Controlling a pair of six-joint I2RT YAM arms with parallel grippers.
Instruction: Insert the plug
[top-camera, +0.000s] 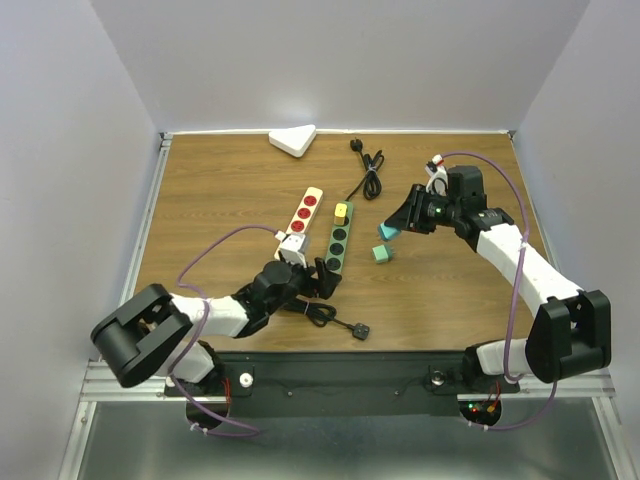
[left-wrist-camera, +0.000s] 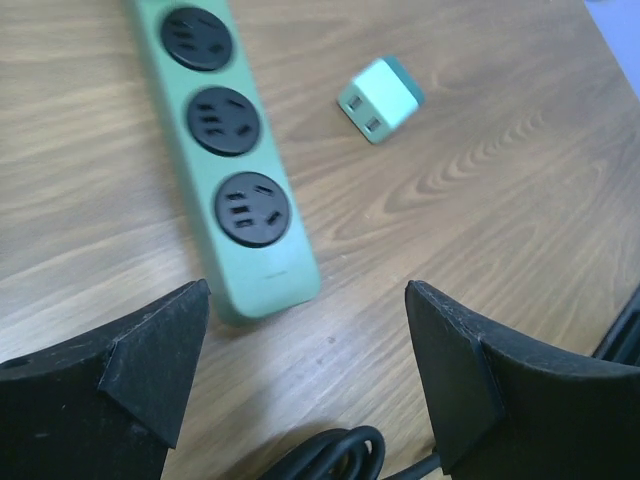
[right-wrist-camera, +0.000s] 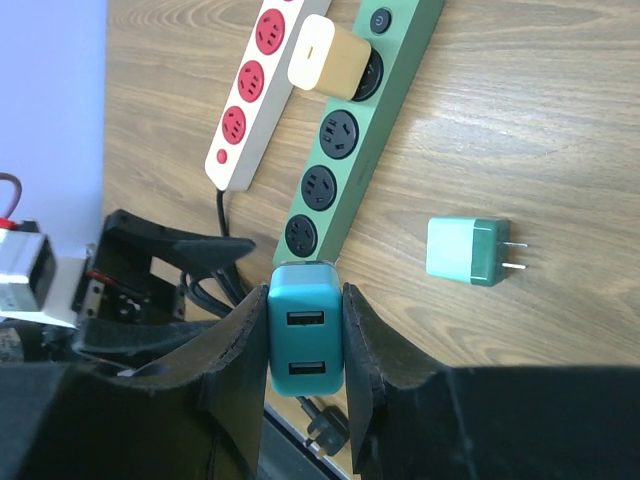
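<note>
Wooden table (top-camera: 220, 190), plain white walls (top-camera: 330, 60): from above you see the left gripper (top-camera: 322, 278) at the near end of the green power strip (top-camera: 338, 240), probably to steady it. In the left wrist view its fingers (left-wrist-camera: 150, 350) are spread wide and hold nothing. In the right wrist view the right gripper (right-wrist-camera: 305, 300) is clenched on the teal charger (right-wrist-camera: 304, 345), lifted beside the strip. The USB face looks at the camera and the prongs are hidden.

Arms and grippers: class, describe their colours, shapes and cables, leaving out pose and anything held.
Both the left arm and right arm have white link shells between black joints. A purple cable loops along each. The left gripper and right gripper are matte black with wedge-shaped fingers. A green light glows near the right wrist.
</note>
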